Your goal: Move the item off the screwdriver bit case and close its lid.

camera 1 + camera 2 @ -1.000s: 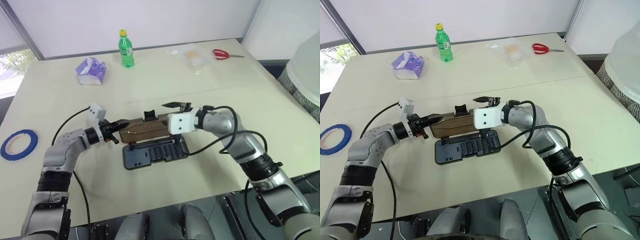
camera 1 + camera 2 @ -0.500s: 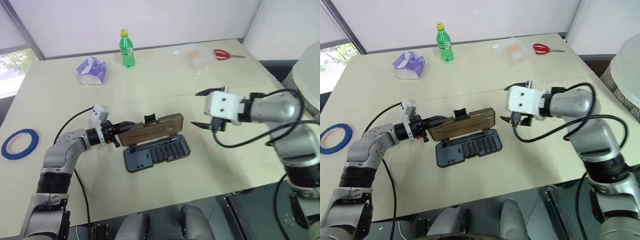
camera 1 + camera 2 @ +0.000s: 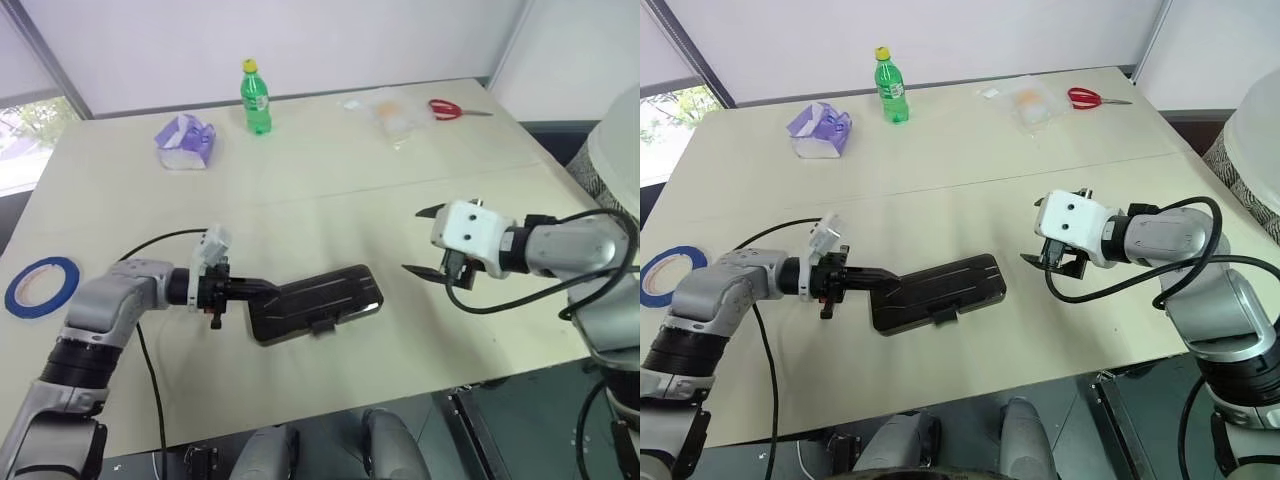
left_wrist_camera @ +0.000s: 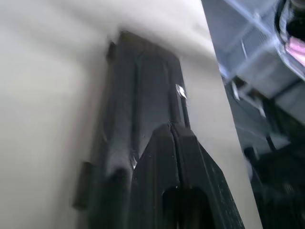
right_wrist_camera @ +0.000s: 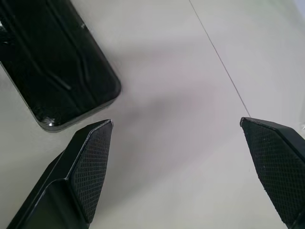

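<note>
No text, brand, number or sign can be read anywhere: the label of the green bottle point(image 3: 256, 98) and the print on the purple-and-white packet point(image 3: 184, 142) are too small to be made out.

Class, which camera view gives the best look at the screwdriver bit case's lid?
The right eye view: the whole lid lies flat over the case. The left eye view shows much the same. The left wrist view sees it lengthwise past the left end effector; the right wrist view catches one corner.

cream table point(image 3: 330, 190): closed bit case point(image 3: 315, 300), blue tape ring point(image 3: 40, 286), green bottle point(image 3: 255, 97), scissors point(image 3: 455, 108), purple packet point(image 3: 185, 141).
</note>
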You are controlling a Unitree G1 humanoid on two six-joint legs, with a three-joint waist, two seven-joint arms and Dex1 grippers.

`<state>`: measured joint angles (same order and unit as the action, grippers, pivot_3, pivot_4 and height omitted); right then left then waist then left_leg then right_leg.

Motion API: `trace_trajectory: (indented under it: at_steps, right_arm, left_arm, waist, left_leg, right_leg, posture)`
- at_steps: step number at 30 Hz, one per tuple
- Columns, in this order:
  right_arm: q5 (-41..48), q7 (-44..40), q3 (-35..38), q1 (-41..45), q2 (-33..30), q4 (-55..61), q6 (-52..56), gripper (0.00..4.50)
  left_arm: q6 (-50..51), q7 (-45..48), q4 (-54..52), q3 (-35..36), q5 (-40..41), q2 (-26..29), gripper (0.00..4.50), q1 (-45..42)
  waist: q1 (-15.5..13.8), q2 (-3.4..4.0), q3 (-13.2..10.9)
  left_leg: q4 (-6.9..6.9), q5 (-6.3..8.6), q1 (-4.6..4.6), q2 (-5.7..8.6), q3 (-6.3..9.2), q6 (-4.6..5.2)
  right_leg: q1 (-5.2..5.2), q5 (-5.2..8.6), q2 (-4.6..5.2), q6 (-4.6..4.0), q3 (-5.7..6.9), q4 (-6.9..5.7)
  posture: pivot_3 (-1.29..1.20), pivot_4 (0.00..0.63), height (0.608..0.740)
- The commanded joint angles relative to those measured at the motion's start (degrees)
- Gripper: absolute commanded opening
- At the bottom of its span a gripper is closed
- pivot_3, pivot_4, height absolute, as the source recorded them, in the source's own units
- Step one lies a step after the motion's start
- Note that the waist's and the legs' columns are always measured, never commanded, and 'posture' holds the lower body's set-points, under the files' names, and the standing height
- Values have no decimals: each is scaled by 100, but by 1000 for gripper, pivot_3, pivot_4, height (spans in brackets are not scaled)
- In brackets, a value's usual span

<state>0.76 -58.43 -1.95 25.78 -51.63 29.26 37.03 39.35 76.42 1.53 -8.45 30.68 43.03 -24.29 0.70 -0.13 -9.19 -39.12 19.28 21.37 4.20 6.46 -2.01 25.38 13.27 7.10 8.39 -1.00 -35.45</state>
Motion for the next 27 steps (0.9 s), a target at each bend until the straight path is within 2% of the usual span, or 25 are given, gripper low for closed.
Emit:
trace_trajectory:
  at_steps: [1, 5, 10, 13, 16, 20, 24, 27]
  right_arm:
    - [53, 148, 97, 26, -104, 245, 27, 4440]
    - [14, 264, 27, 50, -133, 240, 2, 4440]
    - [55, 334, -56, 97, -112, 246, -4, 4440]
    - [139, 333, -87, 84, -87, 282, 24, 4440]
    - [391, 321, -67, 10, 46, 375, 198, 4440]
    - [1096, 330, 10, -107, 478, 483, 757, 4440]
    - [1618, 288, -30, -241, 743, 474, 980, 4440]
    - [2122, 289, -10, -347, 992, 450, 1228, 3630]
  left_arm:
    - [-411, 139, 175, -415, -495, 49, 0, 163]
    - [-1327, -224, 781, -845, -1413, 31, 0, 324]
    - [-1562, -290, 917, -689, -1377, -94, 0, 336]
    - [-1373, -254, 821, -433, -1040, -234, 0, 236]
    - [-766, -174, 469, -59, -442, -333, 0, 101]
    - [21, -131, 87, 318, 219, -359, 0, -198]
    - [421, -185, 32, 392, 444, -379, 0, -600]
    - [367, -183, 253, 301, 303, -432, 0, -870]
  waist:
    - [0, 0, 0]
    - [-31, 14, 16]
    - [-22, 42, 41]
    - [-28, 46, 43]
    - [-19, 44, 42]
    - [-11, 28, 32]
    - [-21, 18, 26]
    - [-6, 18, 26]
  left_leg:
    - [1, 0, 0, 0, -1, 0]
    - [0, 0, -17, 0, -1, 1]
    - [13, 28, -112, -3, -2, 51]
    - [9, 27, -112, -3, 0, 51]
    - [3, 26, -104, -2, 0, 48]
    - [4, 14, -87, -3, 3, 26]
    - [1, 13, -74, -2, 7, 24]
    - [4, 13, -76, -2, 5, 24]
  right_leg:
    - [1, 0, 0, 0, 0, 0]
    - [-20, 0, 2, 0, 0, 1]
    - [-114, 2, 1, -1, 1, 18]
    - [-115, 2, 1, 0, 2, 15]
    - [-108, 1, 1, 0, 2, 14]
    - [-90, 1, 0, 0, 2, 13]
    - [-82, 1, 1, 1, 3, 16]
    - [-82, 1, 1, 1, 2, 18]
  posture:
    - [0, 150, 740]
    - [0, 150, 740]
    - [0, 150, 740]
    - [0, 150, 740]
    - [0, 150, 740]
    - [0, 150, 740]
    - [0, 150, 740]
    - [0, 150, 740]
